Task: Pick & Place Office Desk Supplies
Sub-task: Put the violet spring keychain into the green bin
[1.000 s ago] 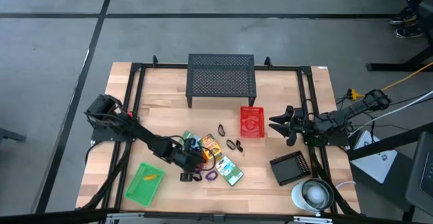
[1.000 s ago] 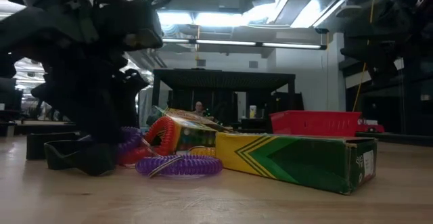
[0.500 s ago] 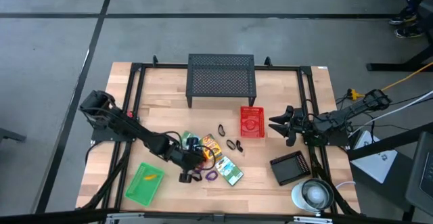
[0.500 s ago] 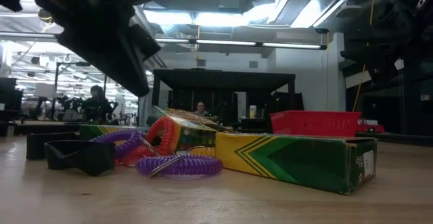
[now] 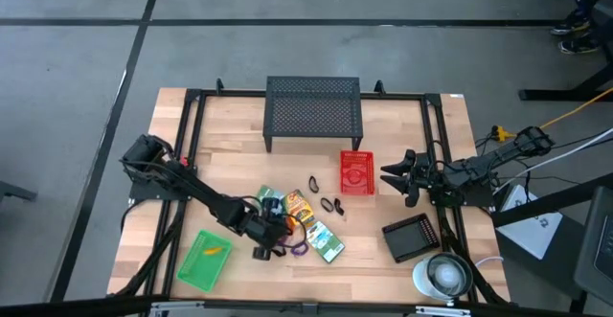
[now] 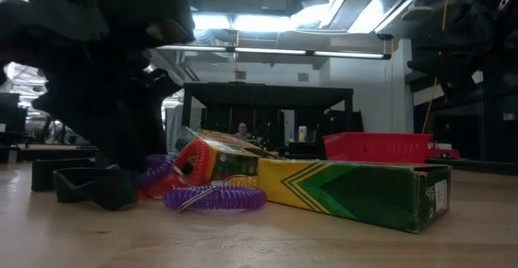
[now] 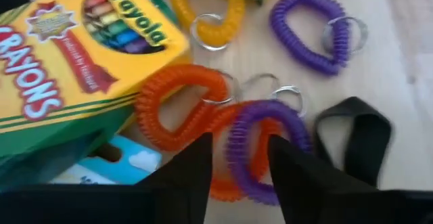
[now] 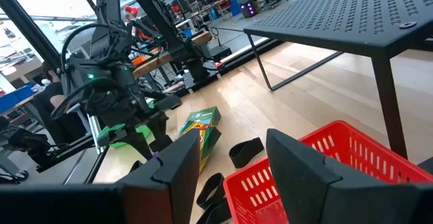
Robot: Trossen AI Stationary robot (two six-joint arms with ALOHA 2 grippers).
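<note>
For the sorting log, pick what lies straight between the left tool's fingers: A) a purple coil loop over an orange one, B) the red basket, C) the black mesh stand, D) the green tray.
A: in the left wrist view, the left tool has its open fingers on either side of the purple coil loop, which overlaps an orange coil loop beside the crayon box.
</note>
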